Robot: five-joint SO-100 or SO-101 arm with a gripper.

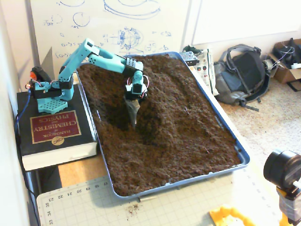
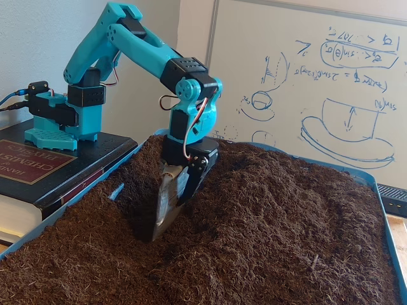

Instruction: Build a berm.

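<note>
Already, your long raised ridge of loose dark brown soil, the berm (image 1: 181, 101), has a clear hump: in the high fixed view it runs from about 12 o'clock of the shallow blue metal tray (image 1: 237, 150) down toward 5 o'clock, and in the low fixed view (image 2: 273, 203) it rises well above the flat soil at 6 o'clock. Beside it, toward 9 o'clock, lies a dug trough of darker soil (image 1: 141, 132), so material has plainly been drawn out of there and banked up.

Your teal two-finger gripper (image 1: 133, 117) stands tip-down at the foot of the berm's 9 o'clock slope, its grey blade-like end (image 2: 166, 213) pushed into the soil. You cannot tell from either view whether the jaws are apart or together; the soil hides the tips.

What is left, as a judgement: the ridge fades and flattens toward the tray's 6 o'clock end, and its crest looks uneven, so more pushes from the trough side seem needed. The arm's base sits on a thick black hardback book with a maroon label (image 1: 54, 127), outside the tray at 9 o'clock.
</note>
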